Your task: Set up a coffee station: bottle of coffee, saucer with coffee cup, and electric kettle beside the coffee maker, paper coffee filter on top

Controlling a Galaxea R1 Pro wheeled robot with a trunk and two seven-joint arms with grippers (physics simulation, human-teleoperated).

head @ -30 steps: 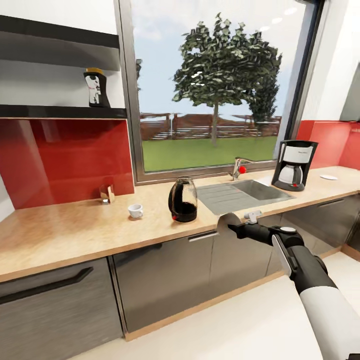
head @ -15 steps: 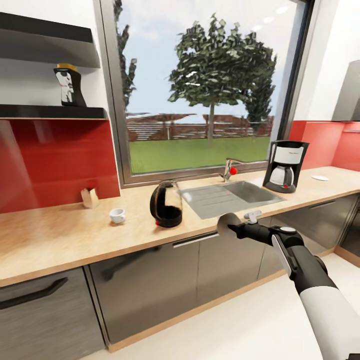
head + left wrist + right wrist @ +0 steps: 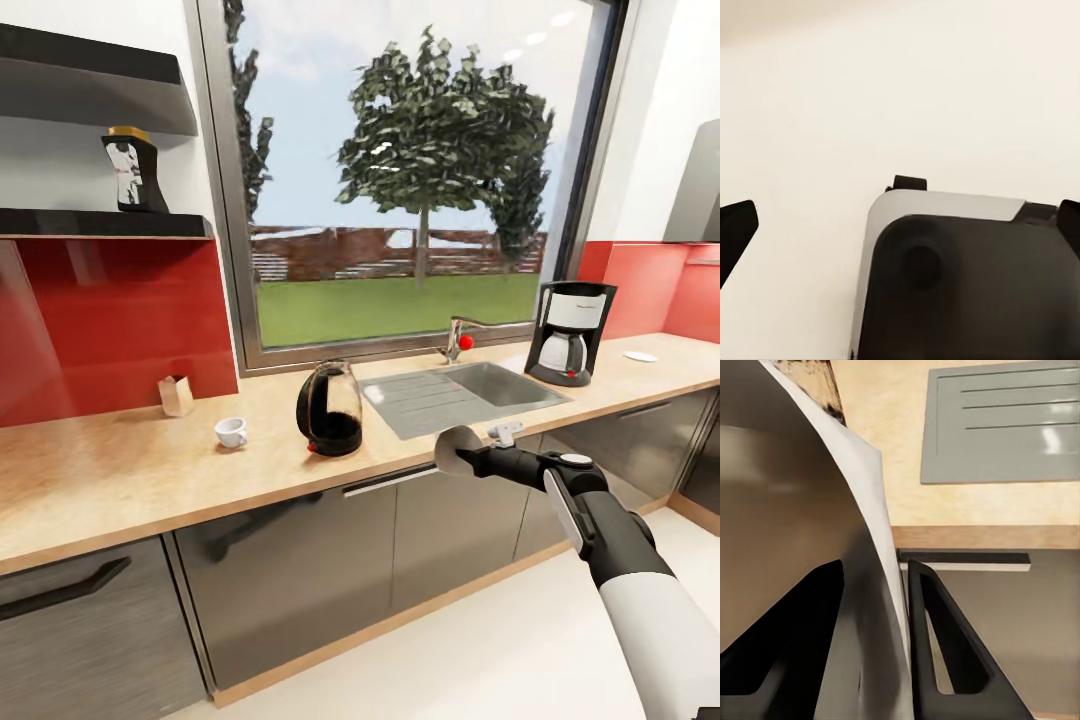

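Note:
My right gripper [image 3: 468, 456] hangs in front of the cabinet fronts below the sink, shut on the paper coffee filter [image 3: 456, 449]. In the right wrist view the filter [image 3: 862, 495] is a white sheet pinched between the dark fingers [image 3: 945, 652]. The coffee maker [image 3: 573, 333] stands on the kitchen countertop [image 3: 120, 480] at the right, with the saucer [image 3: 640, 356] beyond it. The electric kettle [image 3: 330, 408] and the coffee cup [image 3: 231, 432] sit left of the sink. The bottle of coffee [image 3: 127, 170] stands on the kitchen shelf [image 3: 100, 223]. My left gripper [image 3: 901, 229] is open over pale floor.
A steel sink [image 3: 470, 390] with a faucet [image 3: 455, 340] is inset between the kettle and the coffee maker. A small tan holder [image 3: 176, 396] stands by the red backsplash. A thicker dark slab [image 3: 90, 90] hangs above the shelf. Pale floor lies before the cabinets.
The whole view has shifted, so the counter's things slid left in the picture as the camera moved. My right arm keeps its place in view, with the filter in its grip.

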